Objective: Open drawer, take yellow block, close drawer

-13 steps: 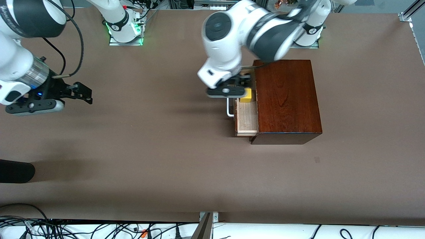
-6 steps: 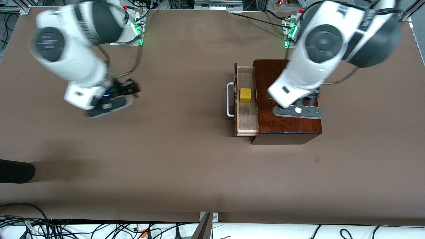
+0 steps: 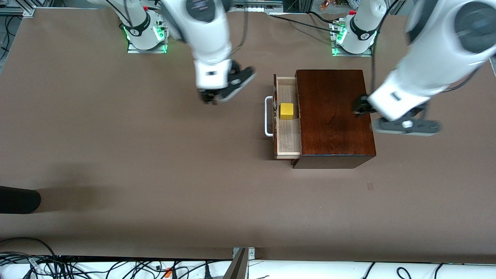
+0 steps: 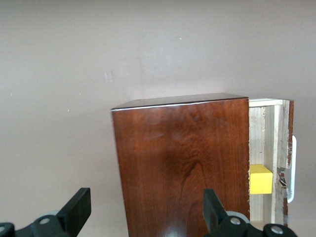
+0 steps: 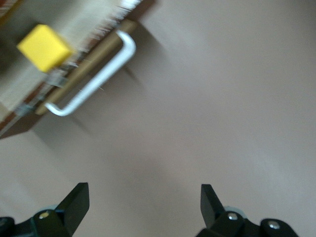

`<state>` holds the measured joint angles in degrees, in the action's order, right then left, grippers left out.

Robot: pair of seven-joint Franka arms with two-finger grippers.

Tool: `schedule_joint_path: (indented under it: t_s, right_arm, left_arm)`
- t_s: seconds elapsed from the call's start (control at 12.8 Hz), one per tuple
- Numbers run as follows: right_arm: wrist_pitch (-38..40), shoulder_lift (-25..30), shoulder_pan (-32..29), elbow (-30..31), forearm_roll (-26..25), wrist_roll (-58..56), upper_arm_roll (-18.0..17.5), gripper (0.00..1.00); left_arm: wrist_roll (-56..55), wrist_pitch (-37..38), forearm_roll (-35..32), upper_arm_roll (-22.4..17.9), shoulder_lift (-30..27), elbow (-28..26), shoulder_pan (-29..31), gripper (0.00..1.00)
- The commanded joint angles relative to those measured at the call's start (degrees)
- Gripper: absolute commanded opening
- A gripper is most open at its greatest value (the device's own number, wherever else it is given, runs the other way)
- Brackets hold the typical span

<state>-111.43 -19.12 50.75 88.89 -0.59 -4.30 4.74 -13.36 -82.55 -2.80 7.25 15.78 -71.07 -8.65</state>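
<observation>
The drawer [image 3: 287, 133] of the dark reddish-brown wooden box [image 3: 333, 116] stands pulled out toward the right arm's end of the table, its white handle [image 3: 268, 116] leading. The yellow block [image 3: 287, 111] lies in the drawer on pale wood. My right gripper [image 3: 226, 91] hangs open and empty over bare table beside the handle. In the right wrist view the yellow block [image 5: 44, 47] and handle [image 5: 98, 81] show ahead of the right gripper [image 5: 143, 201]. My left gripper [image 3: 405, 126] is open and empty over the box's edge at the left arm's end. The left wrist view has the box [image 4: 182, 163], the yellow block [image 4: 260, 178] and the left gripper [image 4: 145, 210].
The brown table [image 3: 174, 162] spreads wide around the box. A dark object [image 3: 17, 199] pokes in at the right arm's end, nearer the front camera. Cables [image 3: 77, 267] run along the front edge.
The left gripper has left the drawer and crossed the box toward the left arm's end. The right arm has swung from its end of the table to beside the handle. The drawer stays open.
</observation>
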Motion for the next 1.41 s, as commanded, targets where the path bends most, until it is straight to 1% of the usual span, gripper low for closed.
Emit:
schedule_joint_path:
  t_s: [0.0, 0.08, 0.23, 0.39, 0.55, 0.78, 0.94, 1.1, 1.33]
  right_arm:
    - [-0.63, -11.87, 3.64, -13.08, -1.69, -8.77, 0.97, 1.0]
    - [-0.71, -15.21, 4.52, -17.04, -1.78, -10.45, 0.97, 1.0]
    - [-1.24, -20.93, 5.5, -24.08, -1.87, -14.23, 0.97, 1.0]
    - [-2.11, -23.85, 6.64, -26.83, -1.87, -15.21, 0.97, 1.0]
    - [-3.96, -25.08, 8.22, -26.84, -3.09, -16.79, 1.06, 1.0]
    - [-6.42, -26.93, 9.98, -26.84, -6.16, -16.71, 1.06, 1.0]
    - [-8.36, -28.16, 10.25, -26.84, -6.44, -16.8, 1.06, 1.0]
    - [-8.45, -28.6, 10.6, -26.84, -6.52, -16.71, 1.06, 1.0]
    - [-8.54, -29.74, 10.68, -26.84, -8.19, -16.8, 0.97, 1.0]
  left_arm:
    - [3.33, -6.2, 3.24, -3.72, -10.3, -11.51, 2.23, 1.0]
    - [4.99, -8.31, 2.55, -4.25, -12.5, -13.72, 2.23, 1.0]
    - [10.34, -8.33, 2.28, -5.05, -13.93, -14.27, 2.23, 1.0]
    - [10.55, -8.07, 2.28, -5.84, -14.2, -14.44, 1.97, 1.0]
    - [10.37, -5.79, 2.28, -5.84, -13.67, -13.83, 2.23, 1.0]
    - [8.89, -5.78, 2.36, -4.96, -13.58, -14.18, 2.15, 1.0]
    - [8.62, -5.61, 2.45, -4.96, -13.67, -13.83, 2.23, 1.0]
    - [8.44, -4.3, 2.45, -4.79, -14.02, -13.65, 2.15, 1.0]
    - [8.35, -3.59, 2.45, -4.79, -14.28, -13.48, 2.23, 1.0]
